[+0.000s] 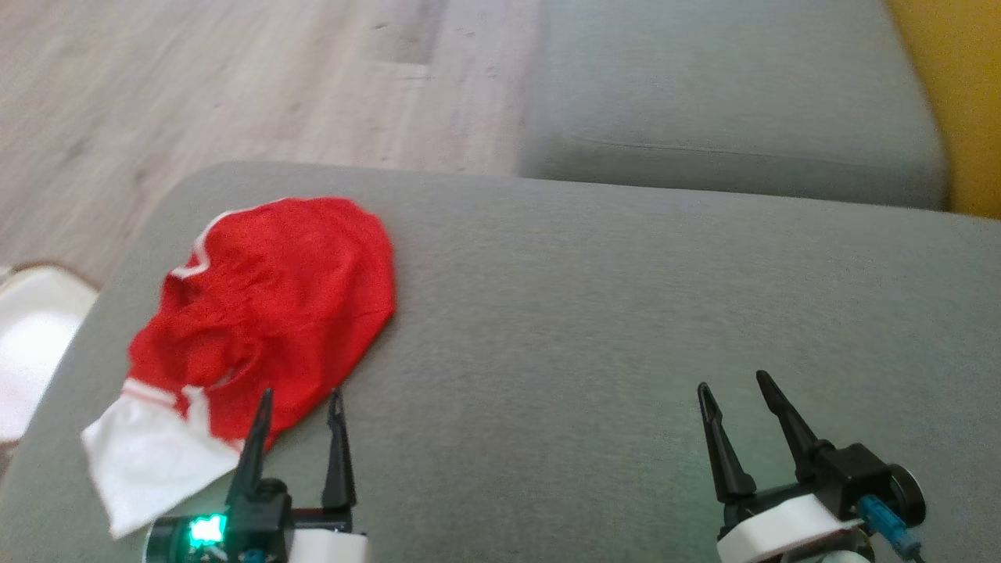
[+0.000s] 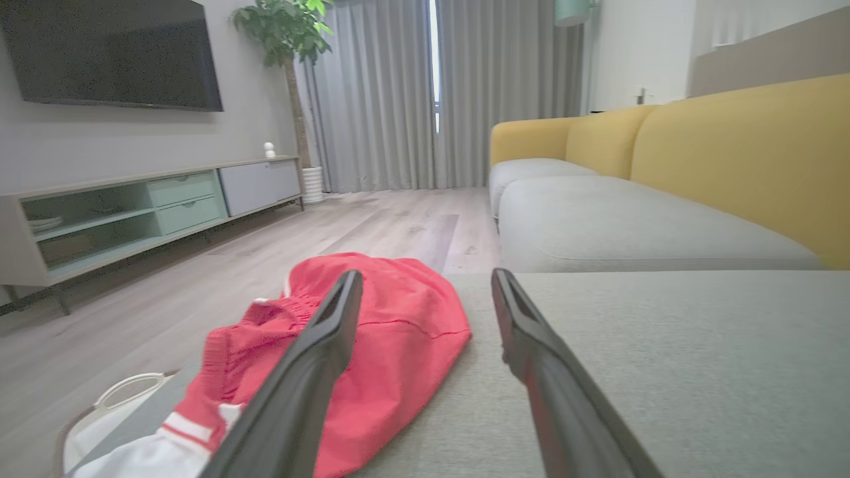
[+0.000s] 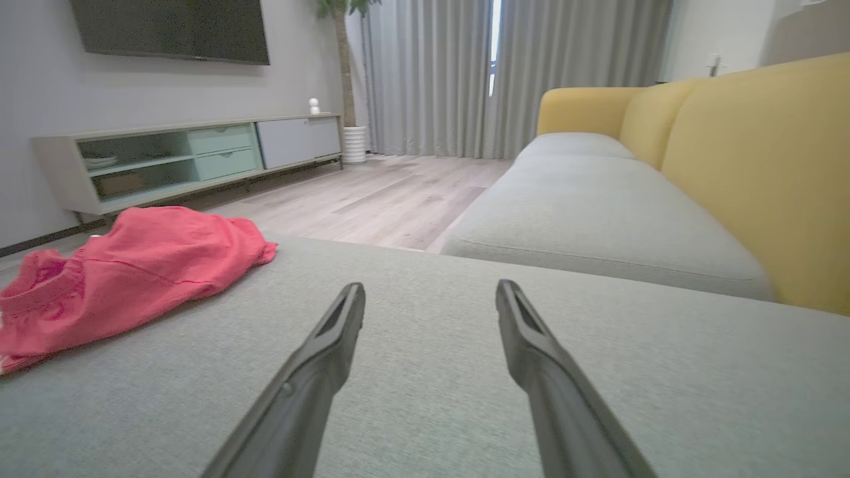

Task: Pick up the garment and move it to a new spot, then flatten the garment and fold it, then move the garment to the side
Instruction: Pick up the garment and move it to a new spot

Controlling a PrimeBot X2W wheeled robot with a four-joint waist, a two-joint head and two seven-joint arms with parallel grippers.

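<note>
Pick-up stage. The left gripper (image 1: 302,392) and right gripper (image 1: 732,381) hover with fingers spread, holding nothing. I would lower the left onto a raised fold just ahead of it and pinch through several layers. The garment (image 1: 266,313), red with white trim and a white end, lies crumpled by the grey cushion's (image 1: 626,352) left edge, toward its far corner.
</note>
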